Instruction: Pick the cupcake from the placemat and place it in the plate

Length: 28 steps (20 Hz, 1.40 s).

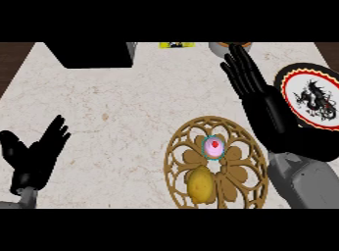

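Fingers [239,66] of the right hand [263,105] are stretching out straight and slightly spread, pointing toward the far edge of the desk [114,108]; they are holding nothing and touching nothing that can be made out. That hand is hanging over the right part of the desk, between the placemat [178,162] and the plate [318,98], with its grey forearm [313,184] coming in from the near right corner. Part of the hand is overlapping the plate's left rim in this view, and whether it is touching the rim cannot be told.

At the near left corner the left hand [31,157] is resting open, its fingers [55,130] straight and apart with the thumb spread to the side, holding nothing.

A pink-topped cupcake [214,146] is sitting in a teal wrapper near the middle of the round, golden, openwork placemat, which is lying toward the near edge of the desk, right of centre. Just nearer on the same placemat, a yellow rounded item [201,184] is lying beside the cupcake; what it is cannot be told. Neither hand is touching the cupcake.

Toward the right edge of the desk the round plate is lying, white with a dark dragon figure in its middle and a red and black rim. Along the far edge a black box [93,54] is standing toward the left, a small yellow object [177,45] is showing near the middle, and a pale bowl-like rim [219,47] is peeking out behind the right fingertips.
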Each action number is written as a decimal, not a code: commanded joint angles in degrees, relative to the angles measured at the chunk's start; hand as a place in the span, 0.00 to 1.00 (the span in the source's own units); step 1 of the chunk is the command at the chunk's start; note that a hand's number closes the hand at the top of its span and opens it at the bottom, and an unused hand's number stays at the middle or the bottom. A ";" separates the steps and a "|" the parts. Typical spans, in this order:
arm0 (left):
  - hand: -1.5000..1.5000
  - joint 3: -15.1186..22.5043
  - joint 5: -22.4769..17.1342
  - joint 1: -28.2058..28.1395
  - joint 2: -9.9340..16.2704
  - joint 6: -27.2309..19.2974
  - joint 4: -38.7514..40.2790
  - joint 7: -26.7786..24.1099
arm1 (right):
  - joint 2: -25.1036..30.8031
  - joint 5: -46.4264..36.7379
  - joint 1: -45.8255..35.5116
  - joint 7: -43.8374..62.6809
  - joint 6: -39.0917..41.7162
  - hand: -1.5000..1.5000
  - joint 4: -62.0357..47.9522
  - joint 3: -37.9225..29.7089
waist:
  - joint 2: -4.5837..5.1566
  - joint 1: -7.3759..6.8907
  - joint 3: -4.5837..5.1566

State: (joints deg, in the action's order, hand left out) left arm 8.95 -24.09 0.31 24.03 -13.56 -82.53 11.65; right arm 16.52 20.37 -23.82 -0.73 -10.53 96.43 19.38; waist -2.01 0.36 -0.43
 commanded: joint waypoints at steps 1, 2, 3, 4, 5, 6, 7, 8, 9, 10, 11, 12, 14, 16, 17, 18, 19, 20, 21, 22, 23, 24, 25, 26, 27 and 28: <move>0.50 0.00 2.99 0.62 -1.04 -1.60 -2.09 -0.34 | -1.81 -1.95 3.65 -0.60 -1.51 1.00 1.08 -0.97 | 1.93 -0.33 0.42; 0.50 1.12 5.61 -0.74 -1.69 -2.68 -0.93 -2.83 | -1.09 -2.53 2.82 6.44 -4.32 1.00 5.87 -0.16 | 1.84 -0.15 0.45; 0.50 0.99 6.55 2.19 -0.63 -3.36 -1.46 -1.62 | -1.56 -1.16 2.45 6.98 -4.96 1.00 2.89 -1.91 | 1.90 -0.09 0.43; 0.50 -0.16 7.74 2.43 0.53 -2.74 1.65 -4.29 | -1.63 -1.28 1.29 10.98 -7.50 1.00 5.19 -2.28 | 1.87 0.15 0.48; 0.50 3.92 11.19 1.19 -1.98 -6.91 -2.95 -2.87 | -3.45 -2.89 4.62 8.12 -8.53 1.00 3.09 -0.56 | 1.85 -0.13 0.42; 0.50 4.94 14.12 4.07 -2.32 -9.66 -1.02 -1.75 | -2.62 -1.92 5.13 10.18 -8.56 1.00 2.58 -1.31 | 1.92 0.40 0.41; 0.50 2.38 8.42 1.46 -0.62 -4.75 -0.78 -1.79 | 16.04 -19.48 2.49 8.77 -2.93 1.00 -3.44 2.80 | 0.73 2.36 3.11; 0.50 2.38 8.76 0.79 -0.32 -4.91 -0.38 -1.83 | 19.28 -24.40 2.48 8.14 -4.31 1.00 -4.71 2.61 | 0.71 2.69 2.66; 0.50 2.64 9.03 0.87 -0.43 -5.06 -0.66 -1.86 | 21.70 -29.18 2.27 8.45 -5.16 1.00 -5.70 4.13 | 0.63 2.39 2.25; 0.50 3.00 9.40 1.07 -0.54 -5.41 -0.96 -1.47 | 23.41 -33.71 2.30 8.92 -6.93 1.00 -6.82 5.05 | 0.76 2.26 1.74; 0.50 3.03 9.35 -0.33 -1.14 -5.49 -0.62 -2.58 | 20.17 -36.63 5.76 9.94 -13.61 1.00 -7.27 5.22 | 1.16 2.13 0.97; 0.50 3.03 10.24 1.59 -1.44 -6.21 -0.14 -2.33 | 11.38 -35.80 10.49 8.27 -22.03 1.00 -6.32 5.00 | 1.74 1.78 0.47; 0.50 3.55 10.25 0.21 -2.34 -6.14 -0.48 -3.79 | 1.73 -24.08 16.56 2.06 -26.91 1.00 -5.80 -0.49 | 2.09 2.01 0.12; 0.50 4.20 10.30 1.17 -2.15 -6.13 -2.10 -1.64 | -5.40 -17.17 17.98 -5.90 -25.53 0.00 -2.18 0.52 | 2.07 0.98 -0.09; 0.50 5.25 11.42 0.11 -3.66 -7.16 -1.77 -3.13 | -5.10 -16.22 22.56 -12.60 -22.84 0.00 -0.76 2.46 | 1.98 1.02 0.06; 0.50 6.24 12.16 -1.30 -3.48 -7.01 -3.48 -3.01 | -3.26 -15.24 24.76 -18.95 -18.65 0.00 -2.45 2.75 | 1.99 0.13 0.16; 0.50 6.47 13.51 1.65 -5.10 -7.84 0.31 -3.32 | -2.61 -16.30 26.09 -21.41 -15.97 0.00 -4.60 4.82 | 2.13 0.31 0.30; 0.50 6.13 13.34 1.15 -3.89 -6.88 -1.51 -1.12 | -0.57 -19.75 24.15 -18.60 -14.90 0.00 -6.73 5.88 | 2.03 -0.24 0.37; 0.50 6.31 13.24 0.23 -4.58 -6.97 -1.91 -2.80 | 0.49 -23.60 23.01 -17.01 -15.38 0.00 -9.47 8.15 | 2.05 -0.54 0.40; 0.50 7.25 15.17 3.16 -6.68 -9.87 -1.06 -0.42 | 3.41 -25.35 23.12 -13.11 -15.18 0.00 -6.72 7.91 | 1.99 -0.05 0.43; 0.50 5.15 13.30 3.86 -4.44 -8.02 -1.70 0.45 | 6.14 -28.87 22.09 -9.65 -15.23 0.00 -6.24 9.45 | 1.94 -0.11 0.48; 0.50 5.57 13.03 0.55 -4.37 -6.86 -1.79 -1.91 | 8.04 -30.49 21.43 -7.01 -15.22 0.00 -6.64 8.78 | 1.91 -0.44 0.51; 0.50 5.22 13.71 0.98 -4.78 -7.51 -0.15 -3.60 | 8.06 -35.50 19.88 -1.62 -17.57 0.00 -6.22 11.13 | 1.90 -0.42 0.62; 0.50 5.30 13.19 2.11 -4.29 -6.86 -1.03 -1.39 | 10.36 -37.98 16.90 3.71 -17.04 0.00 -4.16 10.42 | 1.79 -0.35 0.67; 0.50 6.27 14.53 3.85 -6.02 -8.06 0.62 -1.84 | 12.82 -37.52 14.39 4.74 -14.56 0.00 -6.80 7.56 | 2.01 -0.21 0.62; 0.50 6.84 14.55 0.52 -6.29 -8.20 -0.59 -2.61 | 12.35 -41.68 17.19 7.67 -15.74 0.00 -4.34 11.39 | 1.78 -0.28 0.61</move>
State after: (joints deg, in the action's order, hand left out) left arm 14.87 -10.43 2.04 18.95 -21.19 -83.26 9.62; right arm 24.92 -13.18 -5.29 -1.89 -26.67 90.89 28.23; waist -0.12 0.20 0.11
